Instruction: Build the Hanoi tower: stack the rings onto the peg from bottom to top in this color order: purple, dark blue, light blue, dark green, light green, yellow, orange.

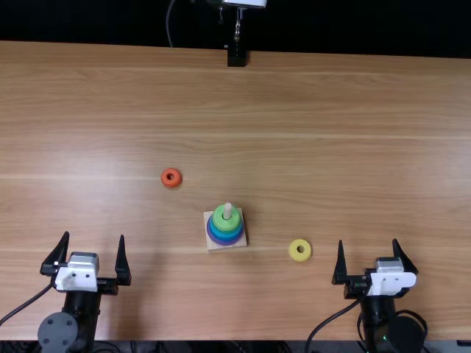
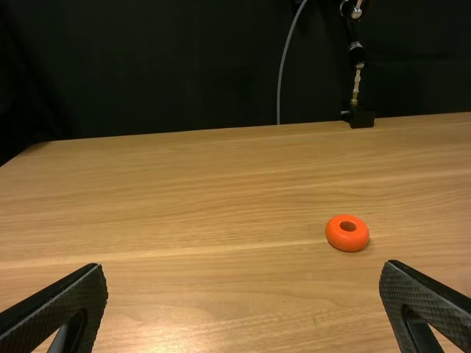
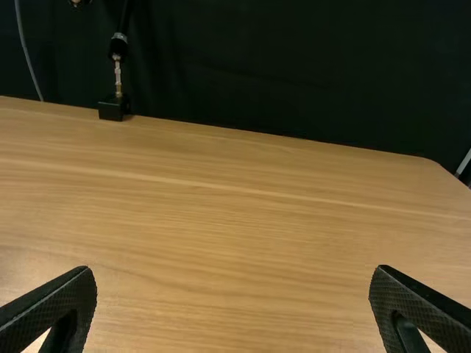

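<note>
Brown worktop (image 1: 147,110) underlies left gripper (image 1: 94,235) at eight o'clock, right gripper (image 1: 368,242) at four, both facing twelve, empty fingers (image 1: 122,263) spread wide.

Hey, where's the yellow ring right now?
In the top view, the yellow ring lies flat on the table, between the peg's square base and the right gripper.
</note>
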Available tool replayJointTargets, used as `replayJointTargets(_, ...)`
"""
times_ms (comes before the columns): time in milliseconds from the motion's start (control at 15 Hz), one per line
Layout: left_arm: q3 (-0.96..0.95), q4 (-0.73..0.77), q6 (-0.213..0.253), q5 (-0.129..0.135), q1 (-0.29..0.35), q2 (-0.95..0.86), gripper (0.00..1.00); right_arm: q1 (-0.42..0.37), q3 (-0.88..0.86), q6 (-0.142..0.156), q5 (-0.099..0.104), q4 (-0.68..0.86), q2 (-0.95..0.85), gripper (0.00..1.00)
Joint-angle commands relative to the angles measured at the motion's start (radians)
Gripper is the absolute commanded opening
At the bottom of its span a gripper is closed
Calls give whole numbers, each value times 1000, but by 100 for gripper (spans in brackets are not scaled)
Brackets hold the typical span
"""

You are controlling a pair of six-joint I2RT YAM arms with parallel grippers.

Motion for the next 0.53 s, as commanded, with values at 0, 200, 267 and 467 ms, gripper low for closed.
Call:
replayJointTargets(0,-10,-55,10,-13,7,-11,100,-13,115,11,17,9,-13,100)
replayJointTargets(200,-10,-55,10,-13,7,-11,100,-11,311,10,23,4,177,100)
replayJointTargets(267,-10,-55,10,-13,7,-11,100,-3,367,10,23,2,271,100)
replayJointTargets(467,-10,-55,10,-13,7,-11,100,33,483,8,28,-8,507,100)
